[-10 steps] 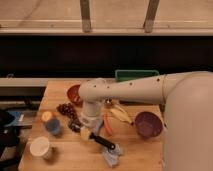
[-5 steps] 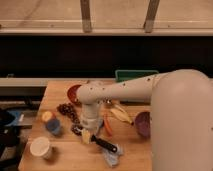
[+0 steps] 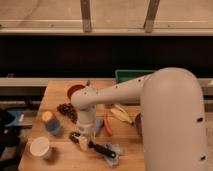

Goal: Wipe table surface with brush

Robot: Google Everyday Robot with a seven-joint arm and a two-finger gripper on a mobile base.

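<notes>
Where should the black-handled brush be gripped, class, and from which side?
Grip the brush on its slim black handle, mid-length, coming from above: it is held in the closed gripper above the table surface, slanting down-right. The end effector is low over its head end.

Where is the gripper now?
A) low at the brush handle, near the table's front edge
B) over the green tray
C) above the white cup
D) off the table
A: the gripper sits low at the black handle of the brush, over the front of the table surface.
</notes>
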